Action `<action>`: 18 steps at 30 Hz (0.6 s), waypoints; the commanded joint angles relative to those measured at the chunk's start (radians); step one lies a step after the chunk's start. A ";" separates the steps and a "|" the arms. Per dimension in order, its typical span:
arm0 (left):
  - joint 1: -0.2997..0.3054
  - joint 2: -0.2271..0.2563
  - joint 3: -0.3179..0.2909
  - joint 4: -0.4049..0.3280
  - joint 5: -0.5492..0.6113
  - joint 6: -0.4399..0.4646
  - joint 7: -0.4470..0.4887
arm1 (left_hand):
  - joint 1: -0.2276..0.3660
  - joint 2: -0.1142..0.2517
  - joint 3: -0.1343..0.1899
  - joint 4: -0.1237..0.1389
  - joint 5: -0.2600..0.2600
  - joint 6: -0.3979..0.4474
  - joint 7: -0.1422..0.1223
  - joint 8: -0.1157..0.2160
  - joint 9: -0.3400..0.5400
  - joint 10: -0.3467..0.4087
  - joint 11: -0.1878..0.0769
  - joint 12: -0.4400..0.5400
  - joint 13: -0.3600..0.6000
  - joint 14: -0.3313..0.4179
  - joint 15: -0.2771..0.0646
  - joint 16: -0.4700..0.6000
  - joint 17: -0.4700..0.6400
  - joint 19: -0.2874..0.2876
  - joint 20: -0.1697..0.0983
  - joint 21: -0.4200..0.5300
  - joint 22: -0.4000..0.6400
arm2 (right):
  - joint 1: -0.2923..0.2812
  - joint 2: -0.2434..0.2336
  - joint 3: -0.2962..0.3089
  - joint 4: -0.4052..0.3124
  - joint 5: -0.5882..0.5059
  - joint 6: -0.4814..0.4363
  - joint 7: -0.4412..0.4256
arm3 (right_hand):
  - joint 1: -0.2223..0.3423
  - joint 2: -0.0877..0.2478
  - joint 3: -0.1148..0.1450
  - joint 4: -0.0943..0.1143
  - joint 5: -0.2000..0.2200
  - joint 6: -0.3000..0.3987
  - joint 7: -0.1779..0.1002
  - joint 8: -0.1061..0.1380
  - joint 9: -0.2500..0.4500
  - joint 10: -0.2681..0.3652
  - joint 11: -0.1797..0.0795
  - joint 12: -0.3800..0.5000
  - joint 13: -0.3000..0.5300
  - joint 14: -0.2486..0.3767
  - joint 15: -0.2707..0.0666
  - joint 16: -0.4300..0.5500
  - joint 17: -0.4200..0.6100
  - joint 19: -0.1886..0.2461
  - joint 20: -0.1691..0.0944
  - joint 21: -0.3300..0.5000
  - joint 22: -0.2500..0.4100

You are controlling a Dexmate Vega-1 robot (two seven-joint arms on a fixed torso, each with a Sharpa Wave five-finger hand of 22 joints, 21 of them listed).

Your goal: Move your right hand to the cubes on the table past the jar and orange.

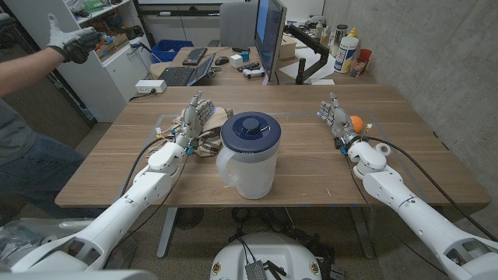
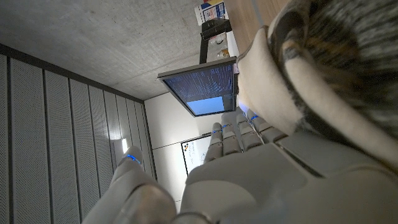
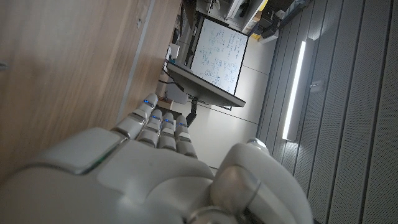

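A white jar (image 1: 247, 159) with a dark blue lid stands mid-table near the front edge. An orange (image 1: 356, 123) lies on the right side of the table, right beside my right hand (image 1: 334, 117). That hand holds nothing, and its fingers reach straight toward the far edge; the right wrist view shows them (image 3: 161, 124) extended along the wood. My left hand (image 1: 194, 117) is also open, with its fingers extended beside a crumpled beige woven cloth (image 1: 208, 138) just left of the jar. The same woven surface (image 2: 336, 56) shows close up in the left wrist view.
A person stands at the left with a gloved hand (image 1: 74, 43) raised. Behind the table is a desk with a monitor (image 1: 268, 35), a laptop (image 1: 187, 71) and bottles (image 1: 346, 50). Bare wood (image 1: 303, 105) lies between the jar and the orange.
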 commanded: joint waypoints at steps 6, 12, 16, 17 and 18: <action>0.057 0.073 -0.021 -0.126 0.002 0.055 0.031 | 0.004 -0.006 0.001 -0.002 0.010 0.005 0.005 0.010 0.003 0.012 0.000 0.006 0.004 0.012 0.000 0.005 0.003 0.009 -0.037 0.002 0.003 | -0.054 -0.019 0.007 -0.065 -0.007 -0.005 -0.031 | 0.008 0.002 -0.008 -0.001 0.004 0.013 0.034 0.006 0.002 0.001 0.009 0.004 0.004 0.008 -0.003 0.006 0.004 0.005 -0.005 0.005 0.002; 0.035 0.076 -0.008 -0.133 0.027 0.081 0.048 | 0.006 -0.005 -0.001 -0.003 0.013 0.009 0.005 0.011 0.003 0.014 0.000 0.007 0.004 0.014 0.001 0.006 0.003 0.010 -0.036 -0.001 0.003 | -0.036 -0.018 0.010 -0.023 0.005 0.010 0.006 | 0.009 0.003 -0.009 -0.002 0.005 0.018 0.030 0.006 0.002 0.005 0.006 0.005 0.004 0.015 -0.002 0.008 0.005 0.007 -0.004 0.005 0.002; 0.019 0.069 0.004 -0.140 0.036 0.101 0.058 | 0.008 -0.004 -0.002 -0.004 0.015 0.010 0.005 0.011 0.003 0.015 -0.003 0.007 0.004 0.014 0.001 0.006 0.003 0.011 -0.036 -0.003 0.003 | -0.019 -0.017 0.009 0.008 0.013 0.014 0.033 | 0.010 0.004 -0.009 -0.003 0.005 0.022 0.027 0.007 0.002 0.007 0.006 0.005 0.004 0.017 -0.002 0.009 0.005 0.007 -0.002 0.005 0.002; 0.012 0.067 0.008 -0.140 0.040 0.106 0.059 | 0.009 -0.003 -0.002 -0.004 0.016 0.010 0.004 0.012 0.003 0.015 -0.003 0.007 0.004 0.014 0.001 0.006 0.003 0.011 -0.036 -0.003 0.003 | -0.015 -0.017 0.009 0.016 0.014 0.015 0.039 | 0.011 0.005 -0.009 -0.004 0.006 0.022 0.027 0.007 0.002 0.007 0.006 0.005 0.004 0.019 -0.002 0.009 0.005 0.007 -0.001 0.004 0.002; 0.006 0.066 0.012 -0.140 0.044 0.112 0.060 | 0.010 -0.003 -0.003 -0.004 0.017 0.013 0.004 0.013 0.003 0.015 -0.003 0.007 0.004 0.015 0.000 0.007 0.002 0.011 -0.036 -0.004 0.003 | -0.011 -0.016 0.010 0.023 0.017 0.017 0.044 | 0.011 0.005 -0.009 -0.004 0.006 0.022 0.027 0.006 0.002 0.008 0.006 0.005 0.004 0.020 -0.003 0.009 0.005 0.007 -0.001 0.004 0.002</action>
